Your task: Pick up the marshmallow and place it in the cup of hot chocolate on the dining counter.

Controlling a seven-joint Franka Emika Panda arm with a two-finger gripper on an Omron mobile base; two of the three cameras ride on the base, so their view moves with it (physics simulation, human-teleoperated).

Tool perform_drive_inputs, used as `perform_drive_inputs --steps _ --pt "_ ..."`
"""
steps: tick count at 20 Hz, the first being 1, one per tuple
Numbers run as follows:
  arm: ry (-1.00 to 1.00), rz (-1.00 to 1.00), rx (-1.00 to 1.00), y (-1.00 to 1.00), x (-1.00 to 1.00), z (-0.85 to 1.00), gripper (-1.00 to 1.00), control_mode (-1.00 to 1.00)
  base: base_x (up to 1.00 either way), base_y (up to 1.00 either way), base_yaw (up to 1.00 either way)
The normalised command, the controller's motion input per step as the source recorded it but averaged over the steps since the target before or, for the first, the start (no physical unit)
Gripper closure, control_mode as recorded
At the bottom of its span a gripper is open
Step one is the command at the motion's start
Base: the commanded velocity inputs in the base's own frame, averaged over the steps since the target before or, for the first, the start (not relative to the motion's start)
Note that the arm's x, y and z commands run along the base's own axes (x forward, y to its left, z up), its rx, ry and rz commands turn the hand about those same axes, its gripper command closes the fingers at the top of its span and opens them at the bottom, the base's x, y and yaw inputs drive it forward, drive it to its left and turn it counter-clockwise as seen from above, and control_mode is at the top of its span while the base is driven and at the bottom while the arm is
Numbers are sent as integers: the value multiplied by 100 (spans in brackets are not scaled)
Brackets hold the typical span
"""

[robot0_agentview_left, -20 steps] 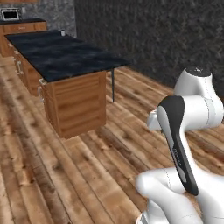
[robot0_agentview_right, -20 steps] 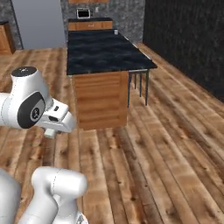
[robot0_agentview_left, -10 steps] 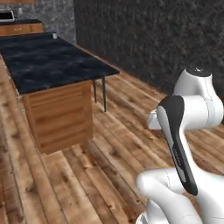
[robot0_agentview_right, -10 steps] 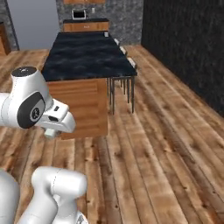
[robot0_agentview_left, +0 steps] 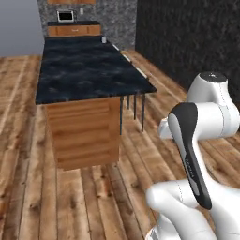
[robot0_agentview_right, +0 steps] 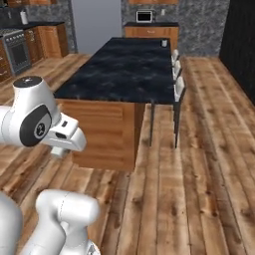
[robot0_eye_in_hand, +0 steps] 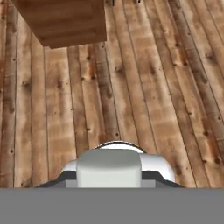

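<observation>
White marshmallow [robot0_eye_in_hand: 109,168] clamped in jaws | cup of hot chocolate [robot0_agentview_right: 164,43] on dining counter [robot0_agentview_right: 124,69] | no legible writing

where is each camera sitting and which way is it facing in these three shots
Left base view: behind the arm's left, looking forward at the dining counter; white arm at lower right.
Right base view: behind its right, same dining counter and stools; arm at lower left.
Hand view: looks down at the wooden floor, past the marshmallow between the fingers.
</observation>
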Motion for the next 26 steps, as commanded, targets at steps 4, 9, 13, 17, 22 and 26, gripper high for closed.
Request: perform_drive_inputs --steps 4,9,13,17,22,26 --pt "0 0 0 0 0 0 100 100 75 -100 18" --pt "0 0 0 0 0 0 100 100 51 -100 26" --pt "0 0 0 0 0 0 100 100 71 -100 34" --pt "0 0 0 0 0 0 100 100 71 -100 40" --pt "0 0 0 0 0 0 100 100 71 -100 35" --pt "0 0 0 0 0 0 100 100 71 -100 33"
